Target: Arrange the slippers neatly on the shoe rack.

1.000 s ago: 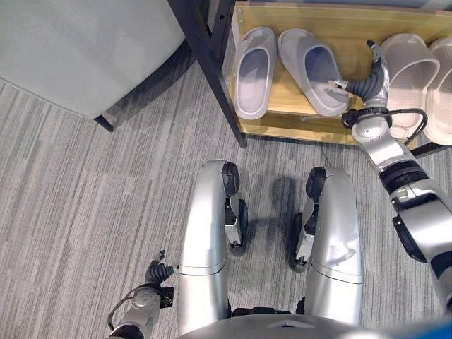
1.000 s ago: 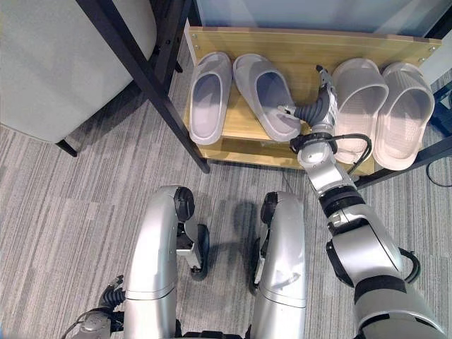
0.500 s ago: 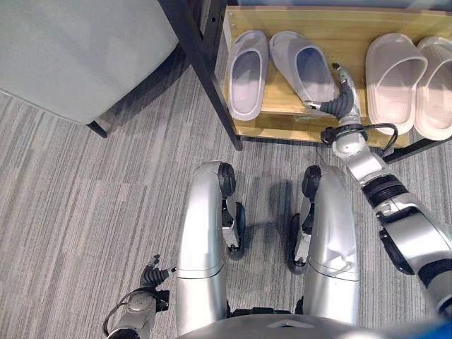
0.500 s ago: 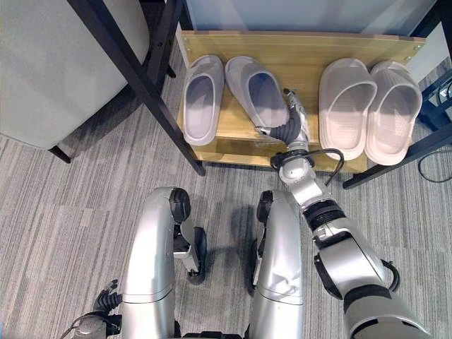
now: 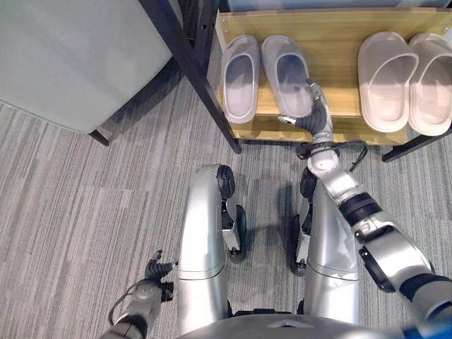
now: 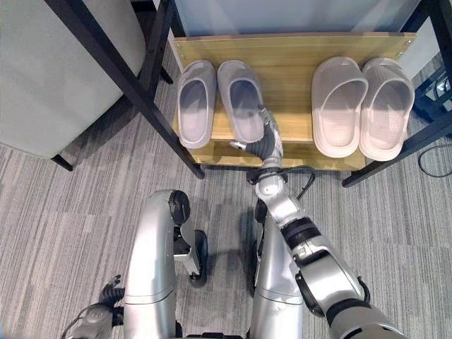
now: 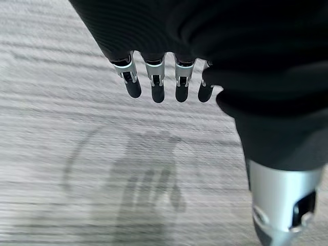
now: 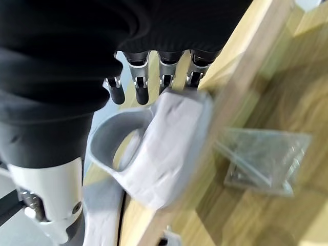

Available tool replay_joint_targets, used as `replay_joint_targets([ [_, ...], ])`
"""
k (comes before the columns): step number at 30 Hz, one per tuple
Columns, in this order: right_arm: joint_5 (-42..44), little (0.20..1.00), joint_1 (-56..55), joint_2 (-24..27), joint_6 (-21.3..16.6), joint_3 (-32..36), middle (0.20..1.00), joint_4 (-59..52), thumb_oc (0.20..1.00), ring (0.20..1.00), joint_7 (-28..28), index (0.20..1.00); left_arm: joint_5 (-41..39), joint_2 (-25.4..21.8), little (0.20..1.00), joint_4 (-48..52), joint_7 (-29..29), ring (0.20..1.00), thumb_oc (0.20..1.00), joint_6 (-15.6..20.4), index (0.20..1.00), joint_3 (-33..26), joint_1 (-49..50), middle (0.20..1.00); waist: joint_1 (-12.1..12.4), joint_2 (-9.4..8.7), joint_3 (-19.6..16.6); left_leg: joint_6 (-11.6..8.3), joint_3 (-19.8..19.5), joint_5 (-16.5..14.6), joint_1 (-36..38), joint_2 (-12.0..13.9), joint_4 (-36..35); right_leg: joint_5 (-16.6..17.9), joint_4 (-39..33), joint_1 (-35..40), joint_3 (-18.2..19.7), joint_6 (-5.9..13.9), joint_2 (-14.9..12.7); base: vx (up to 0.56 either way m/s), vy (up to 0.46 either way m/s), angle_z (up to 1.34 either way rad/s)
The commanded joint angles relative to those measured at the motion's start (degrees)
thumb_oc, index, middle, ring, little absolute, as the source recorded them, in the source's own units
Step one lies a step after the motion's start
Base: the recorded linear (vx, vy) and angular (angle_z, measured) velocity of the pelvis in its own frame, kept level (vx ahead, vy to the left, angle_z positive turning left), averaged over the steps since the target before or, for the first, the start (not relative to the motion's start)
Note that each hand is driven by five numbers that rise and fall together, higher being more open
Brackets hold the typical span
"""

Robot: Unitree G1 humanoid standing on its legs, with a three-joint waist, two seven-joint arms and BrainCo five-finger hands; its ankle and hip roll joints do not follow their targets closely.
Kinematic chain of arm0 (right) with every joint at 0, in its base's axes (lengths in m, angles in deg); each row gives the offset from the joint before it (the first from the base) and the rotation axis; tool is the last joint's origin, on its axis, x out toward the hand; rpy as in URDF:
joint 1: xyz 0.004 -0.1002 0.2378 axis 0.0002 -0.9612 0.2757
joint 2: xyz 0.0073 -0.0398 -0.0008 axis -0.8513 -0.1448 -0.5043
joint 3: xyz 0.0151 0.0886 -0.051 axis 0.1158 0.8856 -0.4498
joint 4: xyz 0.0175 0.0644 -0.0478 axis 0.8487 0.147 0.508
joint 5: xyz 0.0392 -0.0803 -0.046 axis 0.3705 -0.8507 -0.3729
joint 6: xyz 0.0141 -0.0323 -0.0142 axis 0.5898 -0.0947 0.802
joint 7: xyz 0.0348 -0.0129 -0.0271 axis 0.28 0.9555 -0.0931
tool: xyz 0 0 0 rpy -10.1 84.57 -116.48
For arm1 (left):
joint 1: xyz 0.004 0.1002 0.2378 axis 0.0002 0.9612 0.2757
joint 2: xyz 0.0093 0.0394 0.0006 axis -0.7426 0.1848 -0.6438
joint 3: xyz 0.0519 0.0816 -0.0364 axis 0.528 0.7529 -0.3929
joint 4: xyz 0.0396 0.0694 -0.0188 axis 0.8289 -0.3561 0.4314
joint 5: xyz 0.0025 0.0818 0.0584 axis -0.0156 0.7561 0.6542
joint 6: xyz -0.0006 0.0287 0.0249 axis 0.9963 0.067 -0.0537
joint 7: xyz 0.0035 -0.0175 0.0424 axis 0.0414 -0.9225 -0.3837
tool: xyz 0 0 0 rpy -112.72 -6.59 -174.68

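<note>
The right hand [image 5: 316, 107] now rests against the right side and heel of the inner grey slipper [image 5: 287, 75], where a second ago it was further right, up beside the beige pair [image 5: 406, 70]. That slipper, which lay splayed with its heel angled off to the right, now lies nearly parallel to its mate [image 5: 241, 76], the two close together at the left end of the rack [image 6: 296, 53] (the whole view has shifted too, so part of the apparent slide is the camera's). In the right wrist view the fingers [image 8: 141, 87] reach out fairly straight along the slipper's edge, the thumb apart from them; they press on it and do not seem to curl round it, so I read the hand as open and pushing. The left hand [image 5: 150, 298] hangs low by the floor [image 5: 85, 205], its fingers [image 7: 156, 87] relaxed and holding nothing. Judging from the rack, both pairs stand toe-in and side by side, so the straightening looks almost done; perhaps a small nudge is left to square the grey heel with its neighbour.
</note>
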Motion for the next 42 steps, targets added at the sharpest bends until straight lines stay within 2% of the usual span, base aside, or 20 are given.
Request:
replay_joint_targets([
  [1, -0.7, 1.0, 1.0, 1.1, -0.9, -1.3, 1.0, -4.9, 1.0, 1.0, 0.4, 1.0, 0.7, -0.1, 1.0, 1.4, 2.4, 1.0, 1.0, 0.5, 1.0, 1.9, 5.8, 1.0, 2.9, -0.67, -1.7, -0.67, -5.9, -3.6, 2.4, -3.6, 8.8, 9.2, 5.0, 2.2, 5.7, -0.4, 0.1, 0.0, 0.0, 0.0],
  [11, 1.0, 1.0, 0.6, -3.1, -1.7, -3.5, 1.0, -7.4, 1.0, 1.0, -0.5, 1.0, 1.1, 1.3, 1.0, -2.3, 3.6, 1.0, 1.0, -0.3, 1.0, 1.6, 3.2, 1.0, 2.9, -1.07, -2.2, -1.22, -6.5, -3.0, 2.4, -3.7, 9.6, 9.1, 5.9, 2.3, 5.4, -0.38, 0.1, 0.0, -0.003, 0.0],
  [29, 2.7, 1.0, 3.5, -6.7, -1.6, -6.1, 1.0, -5.8, 1.0, 1.0, -1.0, 1.0, 1.4, 1.9, 1.0, -4.1, 4.7, 1.0, 1.0, -1.0, 1.0, 2.1, 0.8, 1.0, 2.9, -0.58, -2.7, -0.72, -6.4, -3.0, 2.5, -4.0, 11.0, 9.6, 6.8, 2.6, 5.6, 0.03, 0.6, 0.01, 0.003, -0.02],
  [32, -1.6, 1.0, 1.0, -6.2, -1.5, -2.5, 1.0, -10.2, 1.0, 1.0, 3.5, 1.0, 2.0, 3.0, 1.0, -4.9, 4.7, 1.0, 1.0, -1.5, 1.0, 1.9, 1.0, 1.0, 2.5, -0.49, -3.3, -0.71, -6.3, -2.8, 3.0, -4.0, 10.7, 9.5, 6.7, 3.1, 5.6, -0.05, 0.7, 0.0, 0.0, 0.0],
  [35, -5.1, 1.0, -0.6, -5.7, -2.3, -1.1, 1.0, -13.5, 1.0, 1.0, 5.6, 1.0, 4.2, 3.4, 1.0, -5.1, 5.1, 1.0, 1.0, -1.5, 1.0, 1.8, 1.8, 1.0, 2.5, -0.4, -3.7, -0.81, -6.3, -2.7, 3.4, -4.0, 10.6, 9.4, 6.4, 3.4, 5.3, -0.07, 0.6, 0.0, 0.0, 0.0],
  [37, -7.7, 1.0, -2.3, -4.2, -1.8, 0.6, 1.0, -16.9, 1.0, 1.0, 7.1, 1.0, 3.0, 3.4, 1.0, -4.6, 5.6, 1.0, 1.0, -1.2, 1.0, 0.1, 1.7, 1.0, 2.4, -0.36, -4.2, -0.93, -6.5, -2.5, 3.9, -3.9, 10.4, 9.4, 6.1, 3.7, 5.1, 0.08, 0.5, 0.0, 0.0, 0.0],
  [39, -9.4, 1.0, -4.4, -3.1, -1.7, 1.8, 1.0, -19.9, 1.0, 1.0, 7.6, 1.0, 3.0, 4.0, 1.0, -4.6, 5.8, 1.0, 1.0, -0.8, 1.0, -0.6, 2.2, 1.0, 2.3, -0.51, -4.5, -1.0, -6.5, -2.5, 4.2, -3.9, 10.1, 9.4, 5.8, 4.0, 5.1, 0.33, 0.5, 0.0, 0.0, 0.0],
  [42, -15.3, 1.0, -12.6, 2.1, -2.1, 4.1, 1.0, -29.9, 1.0, 1.0, 6.0, 1.0, 5.4, 5.2, 1.0, -4.6, 4.9, 1.0, 1.0, -0.7, 1.0, -2.7, 3.8, 1.0, 1.8, -0.89, -4.9, -0.92, -6.3, -1.4, 6.3, -3.4, 8.0, 10.8, 3.2, 6.2, 5.1, 0.87, -0.1, 0.0, 0.007, 0.01],
])
